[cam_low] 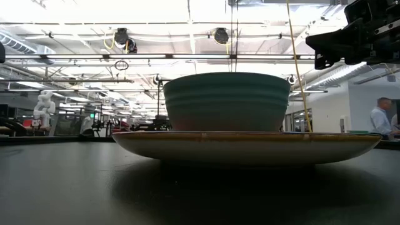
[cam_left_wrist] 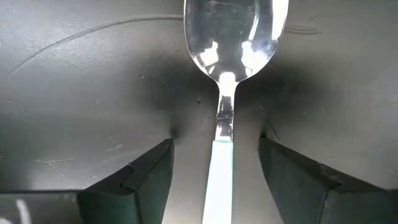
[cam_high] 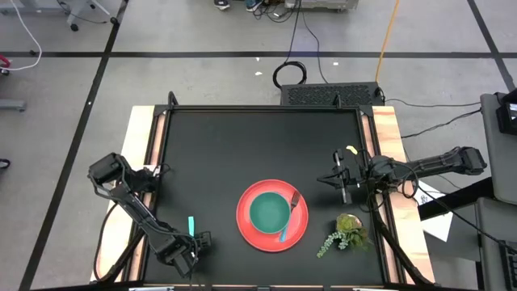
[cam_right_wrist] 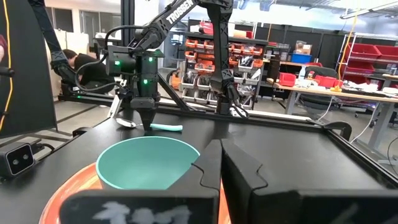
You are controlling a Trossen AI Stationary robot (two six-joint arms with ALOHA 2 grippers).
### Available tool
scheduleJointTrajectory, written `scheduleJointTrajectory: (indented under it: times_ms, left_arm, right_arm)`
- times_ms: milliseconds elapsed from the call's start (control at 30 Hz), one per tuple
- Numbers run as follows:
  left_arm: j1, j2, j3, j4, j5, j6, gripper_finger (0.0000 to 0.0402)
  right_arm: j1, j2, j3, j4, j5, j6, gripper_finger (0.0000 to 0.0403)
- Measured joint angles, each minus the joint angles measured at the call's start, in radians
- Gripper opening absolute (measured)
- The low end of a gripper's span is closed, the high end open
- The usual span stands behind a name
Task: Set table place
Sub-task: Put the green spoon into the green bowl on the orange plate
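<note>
1. The counter [cam_high: 218, 153] is a large black rectangle with pale wooden strips along both sides; the high view shows all of it.
2. The red plate [cam_high: 244, 222] lies near the front edge, a little right of the middle. In the low view its rim spans about two-thirds of the width, and the lab shows behind it.
3. The green bowl [cam_high: 269, 212] stands upright on the plate.
4. A plant sprig [cam_high: 342, 234] lies on the counter just right of the plate.
5. The fork [cam_high: 288, 218] leans on the plate's right side beside the bowl, teal handle toward the front; small, hard to make out.
6. The spoon [cam_left_wrist: 235, 37] lies flat on the counter, left of the plate; its teal handle is cut off in the left wrist view.
7. The left fingers [cam_left_wrist: 214, 180] are spread on both sides of the spoon handle, not touching it.
8. The right fingers [cam_right_wrist: 221, 168] are pressed together, above the right edge of the counter, well apart from the plate.
</note>
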Motion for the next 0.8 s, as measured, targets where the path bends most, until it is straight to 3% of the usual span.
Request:
scheduleJointTrajectory:
  times_ms: [367,800]
  left_arm:
    - [-0.001,0.0,-0.002,0.003,0.008,0.0,0.017]
    - [-0.001,0.001,-0.003,0.013,0.012,0.0,0.0119]
  right_arm:
    - [0.0,0.0,0.0,0.0,0.0,0.0,0.0]
    - [0.0,0.0,0.0,0.0,0.001,0.0,0.0]
